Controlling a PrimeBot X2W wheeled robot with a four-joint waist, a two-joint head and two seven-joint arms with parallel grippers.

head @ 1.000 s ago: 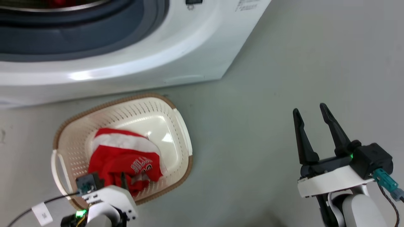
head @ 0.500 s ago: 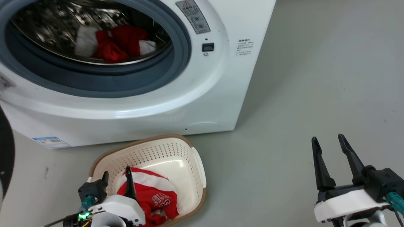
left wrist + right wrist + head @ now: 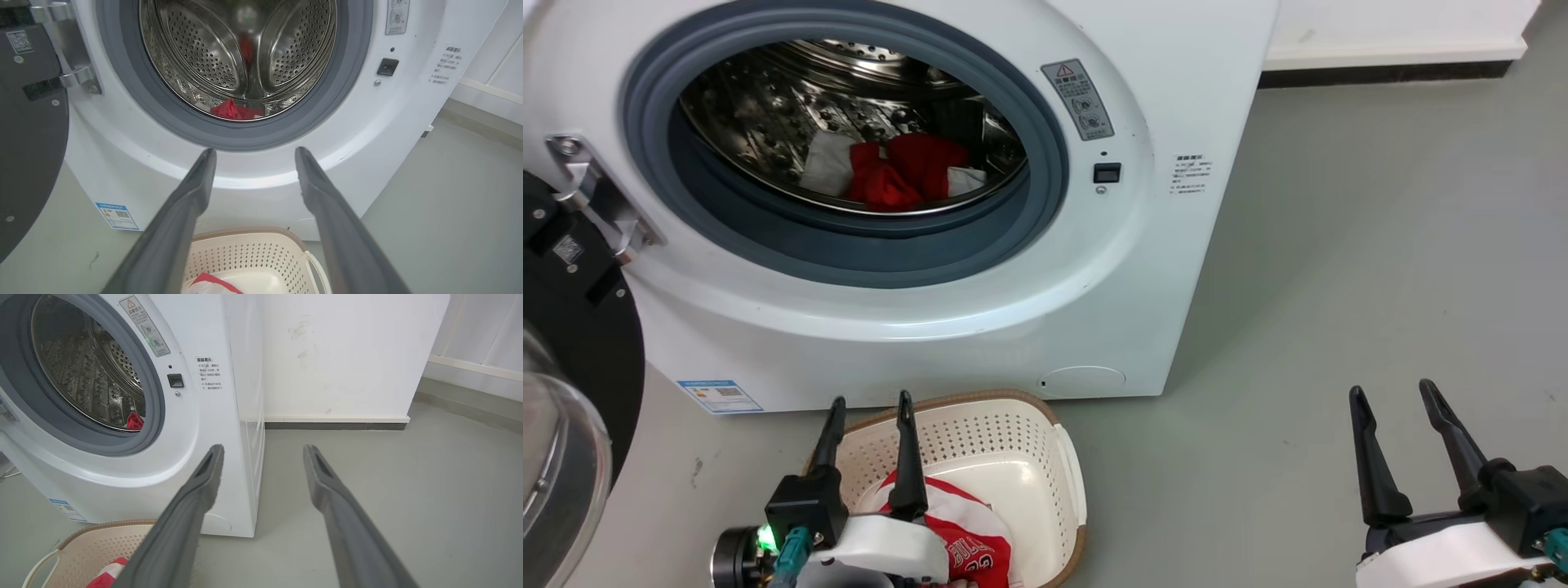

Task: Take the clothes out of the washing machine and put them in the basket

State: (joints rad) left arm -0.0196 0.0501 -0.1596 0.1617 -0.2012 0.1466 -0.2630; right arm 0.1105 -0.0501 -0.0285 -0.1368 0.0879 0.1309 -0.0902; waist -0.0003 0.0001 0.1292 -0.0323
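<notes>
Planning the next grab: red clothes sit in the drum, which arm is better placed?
Left, probably: the left gripper, open, points straight at the porthole, with the clothes centred ahead. The right gripper, also open, aims past the right edge of the washing machine.

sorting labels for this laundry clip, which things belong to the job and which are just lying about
Job: washing machine; clothes in its drum; basket; jersey in the basket; left pincer, open; right pincer, open.

Just there: blue label; warning sticker; skirting board; grey floor.
</notes>
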